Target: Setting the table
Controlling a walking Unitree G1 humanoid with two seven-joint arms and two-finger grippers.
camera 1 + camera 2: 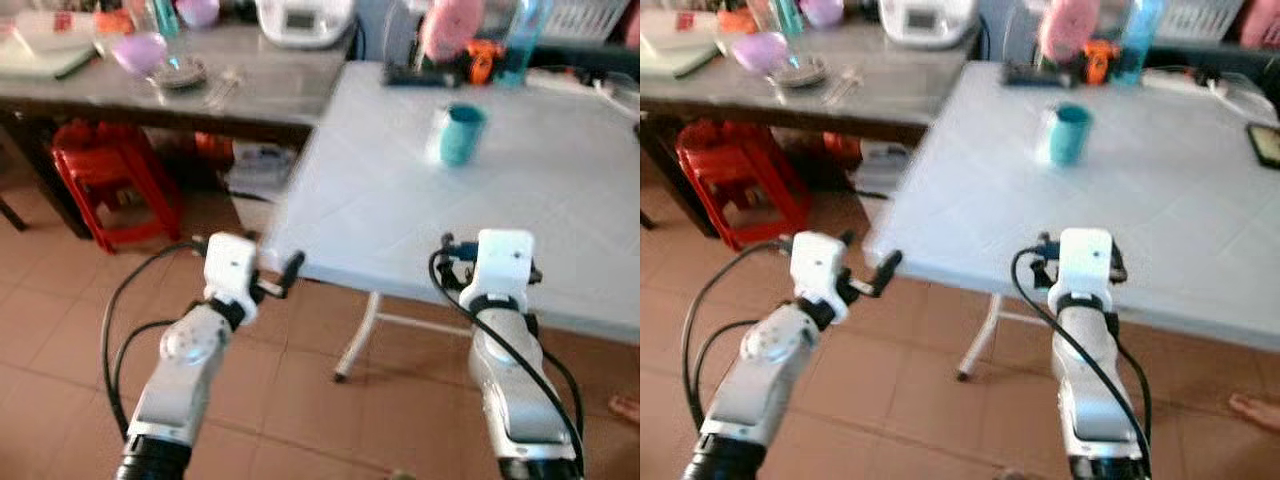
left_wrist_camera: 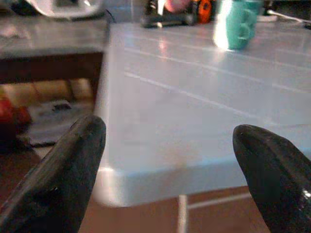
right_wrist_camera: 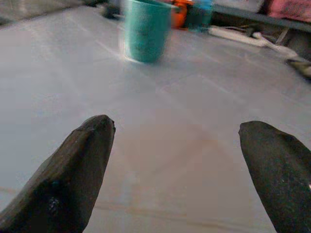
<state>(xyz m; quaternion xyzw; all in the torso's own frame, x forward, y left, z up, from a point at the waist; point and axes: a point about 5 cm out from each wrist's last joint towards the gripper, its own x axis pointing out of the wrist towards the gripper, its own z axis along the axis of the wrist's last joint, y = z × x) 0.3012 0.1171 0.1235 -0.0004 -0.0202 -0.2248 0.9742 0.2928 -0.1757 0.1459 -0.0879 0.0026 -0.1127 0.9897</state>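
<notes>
Approaching the pale tabletop, you have both the left end effector and right end effector spread wide and empty. With the teal cup standing upright mid-table, close in squarely before reaching.

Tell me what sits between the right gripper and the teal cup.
Nothing: in the right wrist view, bare white table runs from the open right gripper to the teal cup.

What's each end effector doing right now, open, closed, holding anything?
Left end effector: open, empty, at the white table's corner.
Right end effector: open, empty, over the table, facing the teal cup.
</notes>
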